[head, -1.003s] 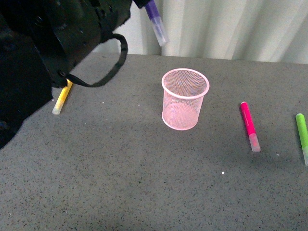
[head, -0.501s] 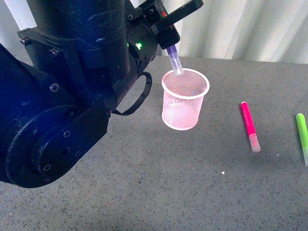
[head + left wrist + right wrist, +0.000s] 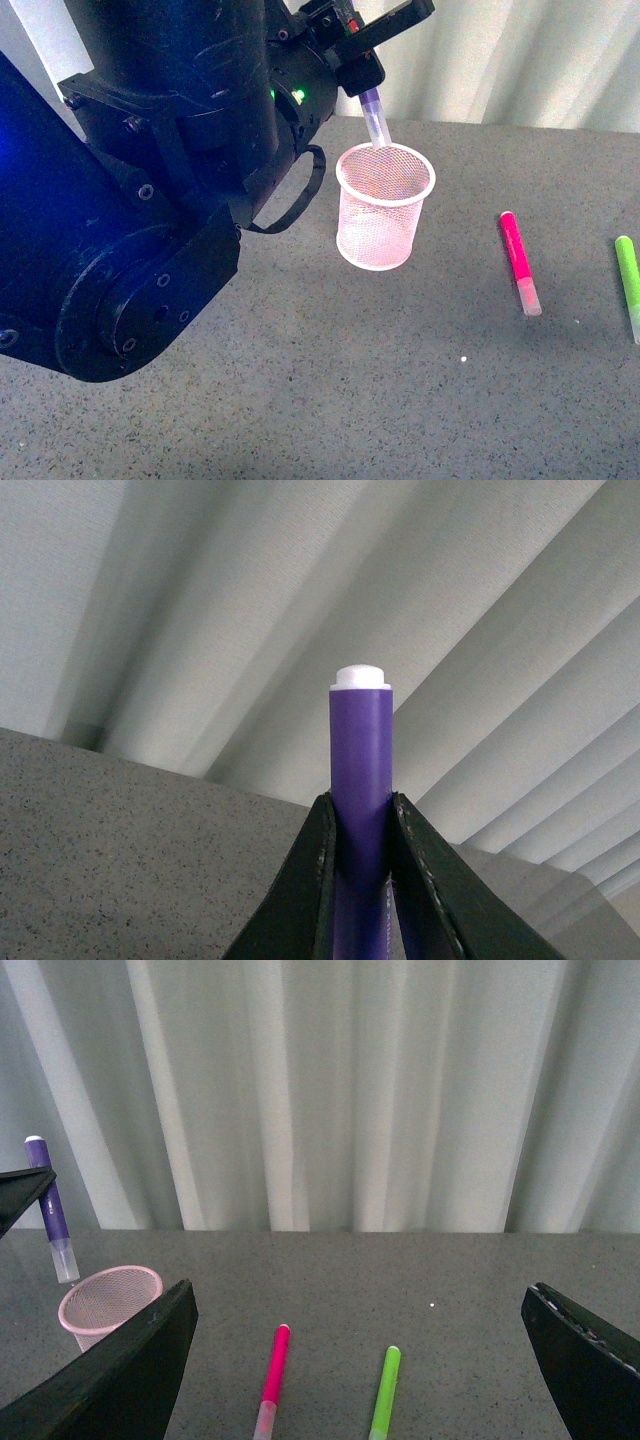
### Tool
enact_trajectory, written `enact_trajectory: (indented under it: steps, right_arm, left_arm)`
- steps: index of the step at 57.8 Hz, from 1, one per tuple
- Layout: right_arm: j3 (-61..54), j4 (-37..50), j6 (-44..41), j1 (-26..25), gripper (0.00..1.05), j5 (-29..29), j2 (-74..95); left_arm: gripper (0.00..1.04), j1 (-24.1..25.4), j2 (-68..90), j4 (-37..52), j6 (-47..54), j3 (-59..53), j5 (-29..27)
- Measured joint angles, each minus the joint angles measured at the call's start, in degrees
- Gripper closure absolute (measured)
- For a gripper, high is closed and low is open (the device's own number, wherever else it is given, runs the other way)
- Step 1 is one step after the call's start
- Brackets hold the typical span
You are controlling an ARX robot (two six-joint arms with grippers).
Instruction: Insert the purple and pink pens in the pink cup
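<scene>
We find the left gripper closed on the purple pen. Its jaws pinch the coloured barrel near the blunt end, and the frosted cap points down. The pen hangs slightly tilted, with its cap tip at the far rim of the pink cup; whether it has crossed the rim we cannot tell. The cup stands upright on the table. The pink pen lies flat to the cup's right, well apart from it, near a green marker. The right gripper is spread wide and holds nothing. We judge the pens light, rigid and smooth, so a mid-barrel grip suits best. The mesh cup looks light and may tip if nudged.
</scene>
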Motion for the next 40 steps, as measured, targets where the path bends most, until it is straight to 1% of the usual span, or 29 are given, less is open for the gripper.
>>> enact_trajectory:
  steps: [8,15,20,40]
  right_arm:
    - [0.00,0.00,0.00,0.00,0.07,0.00,0.00]
    - [0.00,0.00,0.02,0.00,0.07,-0.02,0.00]
    - [0.00,0.00,0.02,0.00,0.07,0.02,0.00]
    - [0.00,0.00,0.00,0.00,0.07,0.00,0.00]
  left_arm:
    - [0.92,-0.07,0.28,0.00,0.02,0.02,0.13]
    - [0.92,-0.55,6.08,-1.01,1.11,4.42,0.09]
    - [0.92,-0.26,10.29,-2.73,1.03,5.16,-0.11]
    - [0.92,0.79,10.21,-2.51,1.03,6.10,-0.09]
